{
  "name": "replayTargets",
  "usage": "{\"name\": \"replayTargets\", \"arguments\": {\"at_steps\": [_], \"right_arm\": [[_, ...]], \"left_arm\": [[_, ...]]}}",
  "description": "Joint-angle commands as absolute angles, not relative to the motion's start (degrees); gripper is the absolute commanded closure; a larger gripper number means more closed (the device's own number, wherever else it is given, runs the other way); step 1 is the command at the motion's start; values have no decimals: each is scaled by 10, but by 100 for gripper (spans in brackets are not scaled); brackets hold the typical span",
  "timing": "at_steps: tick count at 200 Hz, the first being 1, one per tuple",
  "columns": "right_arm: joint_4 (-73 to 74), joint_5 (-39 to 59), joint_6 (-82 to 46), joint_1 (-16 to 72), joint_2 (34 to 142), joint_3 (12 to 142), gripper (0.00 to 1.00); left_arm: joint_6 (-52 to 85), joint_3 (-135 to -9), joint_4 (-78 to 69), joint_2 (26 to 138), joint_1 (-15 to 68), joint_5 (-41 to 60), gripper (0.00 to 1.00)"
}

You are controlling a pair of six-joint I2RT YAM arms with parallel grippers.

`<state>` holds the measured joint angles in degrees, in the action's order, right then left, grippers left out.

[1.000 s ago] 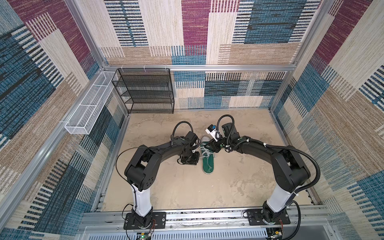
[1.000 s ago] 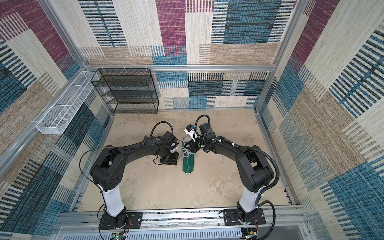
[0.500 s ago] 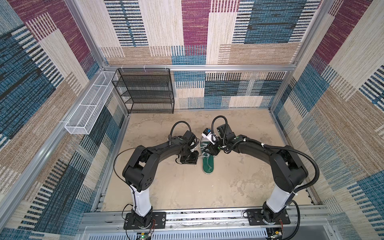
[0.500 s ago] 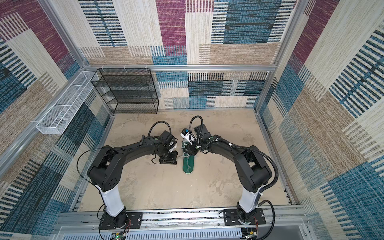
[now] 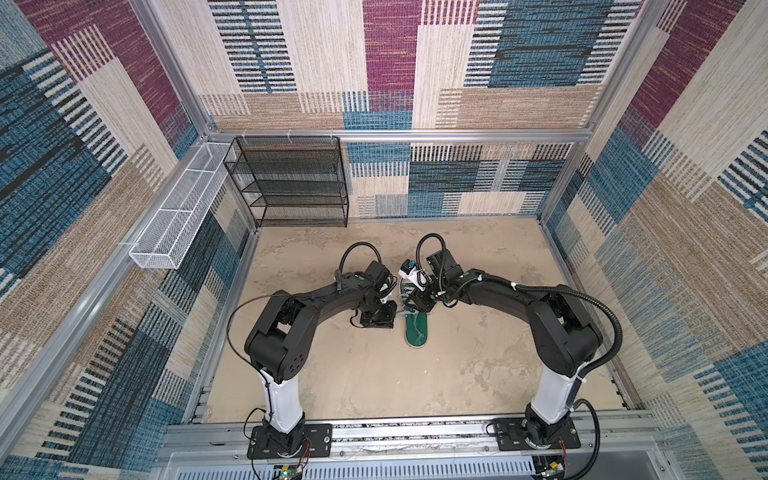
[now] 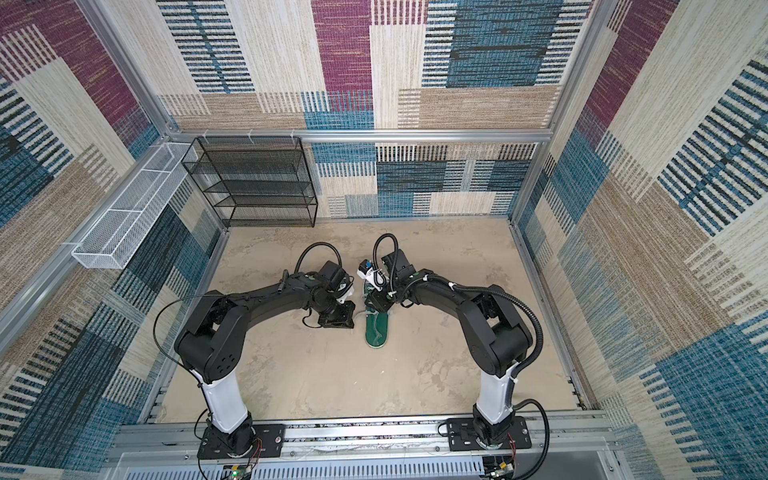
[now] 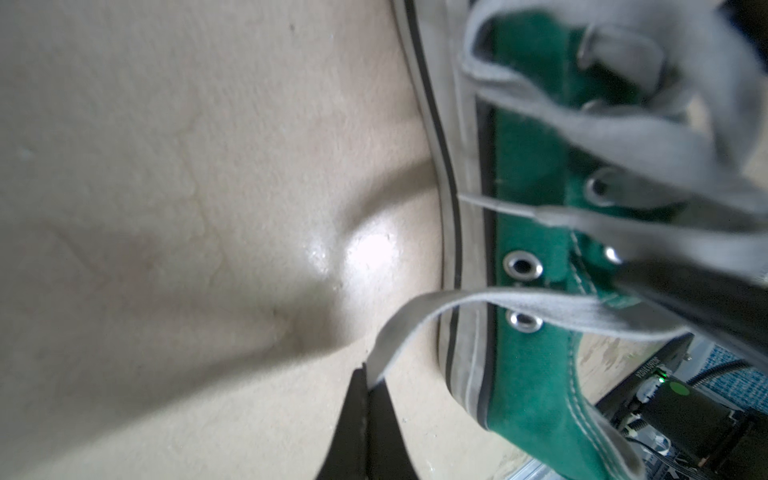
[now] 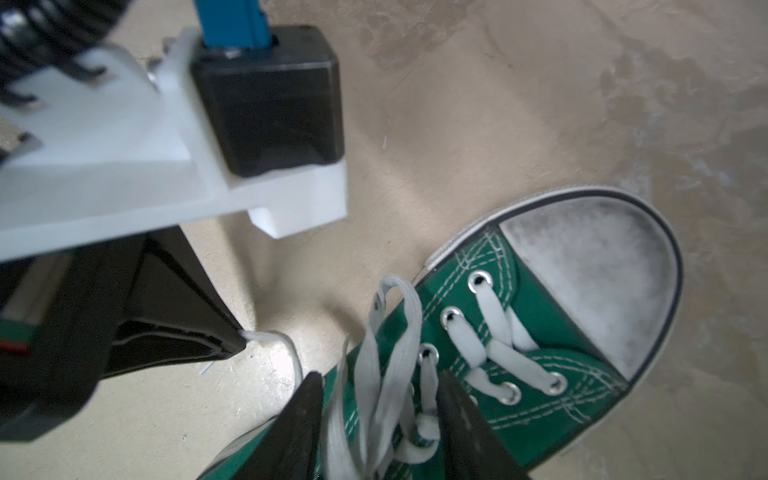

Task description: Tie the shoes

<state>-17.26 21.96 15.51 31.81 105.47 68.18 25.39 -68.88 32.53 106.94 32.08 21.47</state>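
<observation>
right wrist view showed the green shoe (image 8: 540,332) standing on its sole on the bench (image 8: 498,104). in both top views it lay between the two arms, near the middle of the bench. its laces (image 8: 390,374) were not yet knotted and lay bunched loosely over the tongue.

the right pincer (image 8: 379,376) stood spread, one finger on each side of that bunch, with no clear squeeze on it. the left pincer (image 7: 368,380) was pressed together on one loose lace (image 7: 498,299), just beside the shoe's sole, and the strand arced slackly back toward the eyelets.

risks, as i judged them:
- the strand was caught only at the very ends of the left fingers, so a firm pull could slip it free.
- a hard tug could drag or tip the shoe, since nothing pinned it down.
- the right pincer, closing where it stood, could trap several strands at once and tangle the knot.
</observation>
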Motion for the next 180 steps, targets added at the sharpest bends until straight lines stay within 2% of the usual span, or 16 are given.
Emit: {"name": "replayTargets", "arguments": {"at_steps": [1, 35, 84, 95, 136, 180], "right_arm": [[-158, 220, 160, 320, 1060, 687, 54], [-149, 215, 157, 321, 1063, 689, 62], [-125, 224, 139, 321, 1048, 676, 95], [-121, 228, 134, 320, 1045, 671, 100], [-59, 255, 94, 320, 1002, 615, 100], [19, 295, 44, 317, 975, 570, 100]], "left_arm": [[260, -684, 316, 1064, 317, 231, 100], [263, -679, 312, 1058, 312, 233, 100], [263, -685, 312, 1060, 300, 246, 100], [264, -688, 310, 1065, 296, 251, 100], [260, -732, 318, 1105, 283, 281, 100], [233, -839, 367, 1178, 274, 297, 100]]}}
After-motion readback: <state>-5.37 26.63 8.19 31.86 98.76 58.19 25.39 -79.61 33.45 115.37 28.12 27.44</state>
